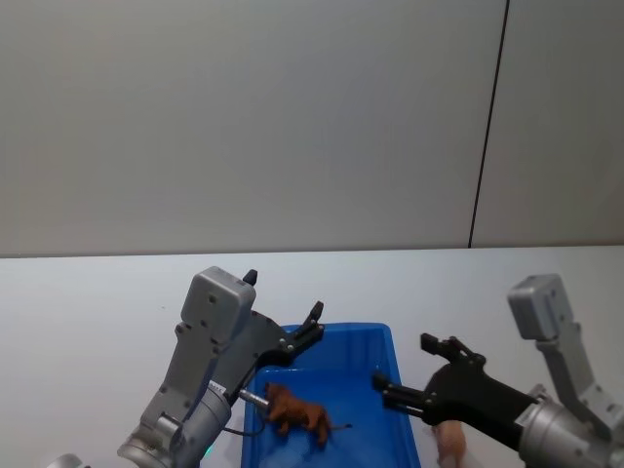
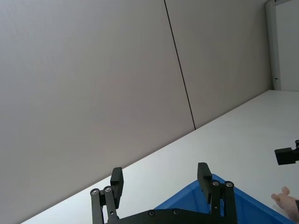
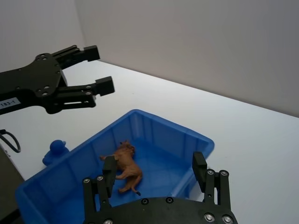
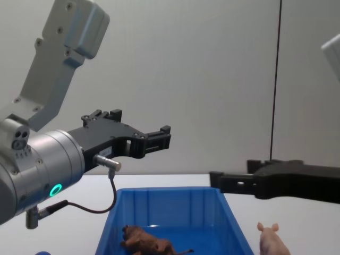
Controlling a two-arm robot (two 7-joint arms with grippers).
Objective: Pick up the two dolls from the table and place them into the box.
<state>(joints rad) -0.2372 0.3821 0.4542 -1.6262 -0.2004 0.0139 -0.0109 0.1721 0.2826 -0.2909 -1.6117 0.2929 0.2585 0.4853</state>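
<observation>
Both left hand (image 2: 160, 173) and right hand (image 3: 154, 162) gape over box (image 1: 353, 349); lion (image 1: 297, 414) inside, pig (image 1: 450, 441) beside.

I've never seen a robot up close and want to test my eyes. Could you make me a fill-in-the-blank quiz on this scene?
1. The lion lies ____ the blue box.
2. The pig is on the table, on the box's ____ side.
3. The left gripper and the right gripper are both raised, empty and ____.

Missing words: inside; right; open
</observation>
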